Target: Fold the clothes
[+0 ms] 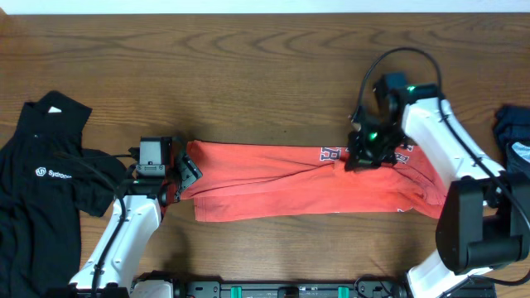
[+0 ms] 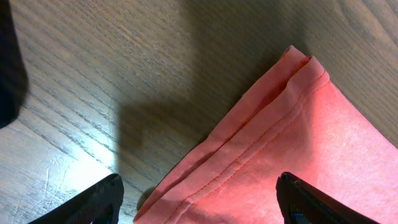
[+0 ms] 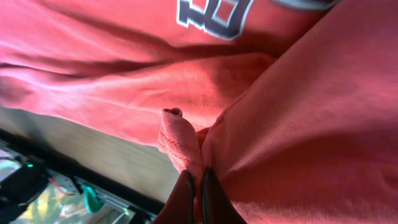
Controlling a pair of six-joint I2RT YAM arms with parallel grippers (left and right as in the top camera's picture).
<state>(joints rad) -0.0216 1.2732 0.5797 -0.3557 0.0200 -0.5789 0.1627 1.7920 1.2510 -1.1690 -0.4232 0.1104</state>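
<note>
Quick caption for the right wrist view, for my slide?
Right gripper, jaws shut, pinches a fold of the coral-red T-shirt below its lettering.

matt cotton T-shirt (image 1: 306,186), grainy wood table (image 1: 248,74)

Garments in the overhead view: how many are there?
3. A black collared shirt at the left, a coral-red T-shirt in the middle, a blue cloth at the right edge, partly cut off; others may lie out of view.
</note>
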